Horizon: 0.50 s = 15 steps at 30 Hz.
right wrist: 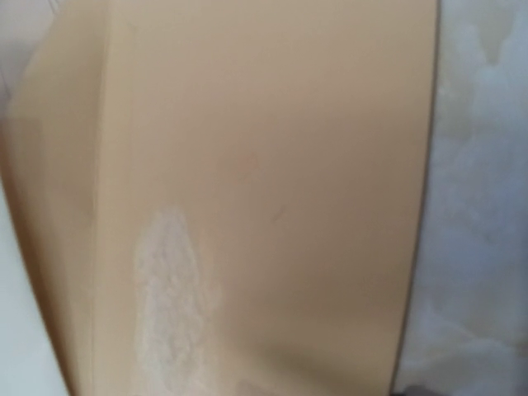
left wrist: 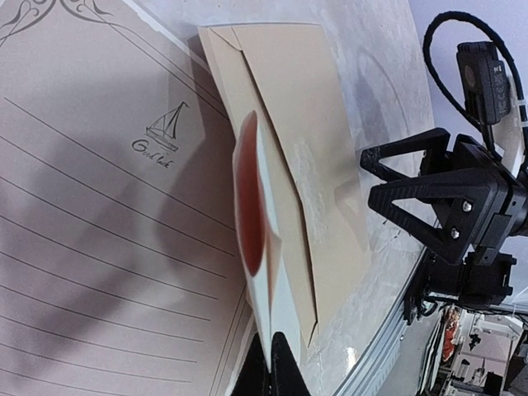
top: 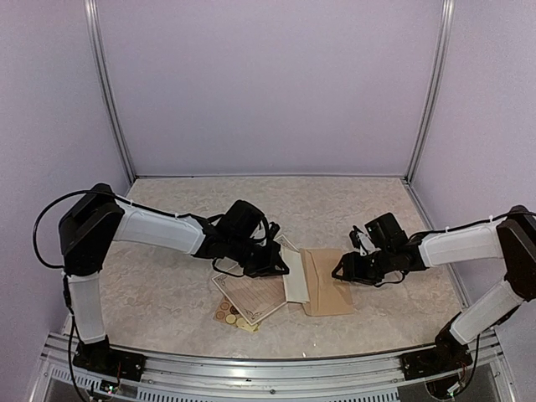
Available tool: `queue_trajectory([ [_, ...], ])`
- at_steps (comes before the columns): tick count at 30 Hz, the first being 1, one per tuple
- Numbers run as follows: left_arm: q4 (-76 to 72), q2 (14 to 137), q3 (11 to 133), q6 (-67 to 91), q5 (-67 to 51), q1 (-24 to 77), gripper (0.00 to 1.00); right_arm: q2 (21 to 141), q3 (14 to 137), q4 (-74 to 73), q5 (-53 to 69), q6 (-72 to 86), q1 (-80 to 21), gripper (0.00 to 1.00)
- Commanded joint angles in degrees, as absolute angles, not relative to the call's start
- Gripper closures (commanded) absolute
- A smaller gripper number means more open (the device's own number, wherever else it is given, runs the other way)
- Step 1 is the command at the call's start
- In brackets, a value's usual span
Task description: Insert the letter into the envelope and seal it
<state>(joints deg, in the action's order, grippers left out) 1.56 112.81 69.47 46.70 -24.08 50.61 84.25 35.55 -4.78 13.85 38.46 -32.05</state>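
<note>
The left gripper point(top: 280, 266) is fully closed, its black fingertips pinching a separate folded white paper at the right edge of the letter point(top: 251, 295) and holding it partly up off the surface. The right gripper point(top: 343, 270) stands with its jaws apart and nothing between them. Its tips are at the right edge of the envelope point(top: 331, 289), and whether they touch the paper cannot be told.

The letter and the envelope lie near the middle of the table point(top: 167, 276), which has a pale, mottled, marble-like covering. Plain lilac walls point(top: 268, 84) close in the far side and both flanks, with an aluminium post point(top: 109, 92) in each far corner and an aluminium rail point(top: 268, 368) along the near edge.

The letter is cream, with an ornate dark border, ruled lines and a small sailboat emblem point(left wrist: 167, 126). The reddish patch beside it is the pink inside of the folded paper. The envelope is plain tan kraft paper, with a crease running along its length near its left side.

The letter lies left of the envelope and skewed to the table edges, one corner pointing at the near edge. The folded paper reaches over the envelope's left side. The envelope's long axis runs near to far, slightly tilted. A tan sticker sheet point(top: 228, 316) shows at the letter's near corner.
</note>
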Motion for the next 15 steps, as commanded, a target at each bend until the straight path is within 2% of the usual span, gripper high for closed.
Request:
queue_trajectory([
  [1, 0.4, 115.1, 70.2, 46.2, -24.9, 50.1, 1.00, 85.3, 34.9, -2.7, 14.8, 38.5, -31.7, 0.40],
  [15, 2.8, 119.2, 73.5, 44.8, -26.5, 49.7, 1.00, 88.9, 34.9, -0.1, 16.6, 39.0, -33.2, 0.41],
])
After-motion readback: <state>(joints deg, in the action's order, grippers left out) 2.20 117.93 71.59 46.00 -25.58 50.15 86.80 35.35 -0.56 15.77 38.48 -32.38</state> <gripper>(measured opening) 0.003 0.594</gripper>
